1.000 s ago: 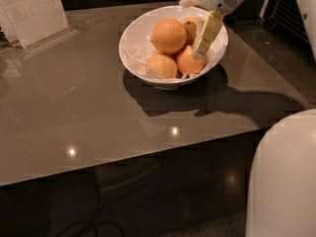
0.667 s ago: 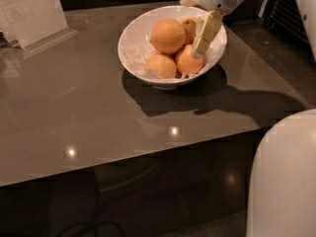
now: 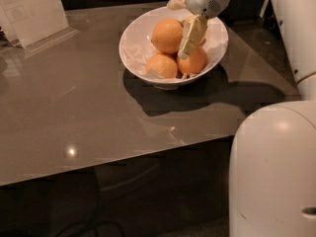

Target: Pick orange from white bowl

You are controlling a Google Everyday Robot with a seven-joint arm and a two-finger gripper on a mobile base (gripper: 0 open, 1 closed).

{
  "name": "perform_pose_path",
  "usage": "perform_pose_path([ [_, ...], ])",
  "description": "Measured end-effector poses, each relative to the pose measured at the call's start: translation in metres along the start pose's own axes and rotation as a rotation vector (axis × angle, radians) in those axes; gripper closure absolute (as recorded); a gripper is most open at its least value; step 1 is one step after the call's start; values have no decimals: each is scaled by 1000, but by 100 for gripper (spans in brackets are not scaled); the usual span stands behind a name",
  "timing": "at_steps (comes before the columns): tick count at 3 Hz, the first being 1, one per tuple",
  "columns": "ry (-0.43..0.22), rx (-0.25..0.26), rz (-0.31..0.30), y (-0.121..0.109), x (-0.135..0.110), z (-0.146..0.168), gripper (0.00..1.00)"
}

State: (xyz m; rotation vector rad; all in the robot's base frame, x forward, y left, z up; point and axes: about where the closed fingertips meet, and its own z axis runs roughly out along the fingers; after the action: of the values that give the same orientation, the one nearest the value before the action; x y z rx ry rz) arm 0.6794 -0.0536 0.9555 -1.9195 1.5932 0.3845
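Above the white bowl [image 3: 132, 38], the claw [image 3: 186, 46] half-hides fruit [image 3: 196, 64] beside the orange [image 3: 167, 35].

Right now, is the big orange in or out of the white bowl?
In: the orange rests inside the white bowl among smaller oranges; the end effector hangs beside it.

A glossy grey-brown tabletop [image 3: 74, 112] is carrying two things and is mirroring a small spot of light [image 3: 72, 151] near its front edge. The bowl [image 3: 134, 47] is sitting toward the far right, casting a dark shadow [image 3: 163, 100] forward and to the right. A card stand [image 3: 32, 11] is standing at the far left corner, well apart from the bowl. The hand [image 3: 190, 37] is hanging down into the bowl's right half.
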Motion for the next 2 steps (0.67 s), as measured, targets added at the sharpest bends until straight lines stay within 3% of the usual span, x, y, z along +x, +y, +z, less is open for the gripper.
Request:
perform_pose_path([
  [1,-46,-49,-11,-8,-5,27,0],
  [2,-53,-27,-9,-15,-6,30,0],
])
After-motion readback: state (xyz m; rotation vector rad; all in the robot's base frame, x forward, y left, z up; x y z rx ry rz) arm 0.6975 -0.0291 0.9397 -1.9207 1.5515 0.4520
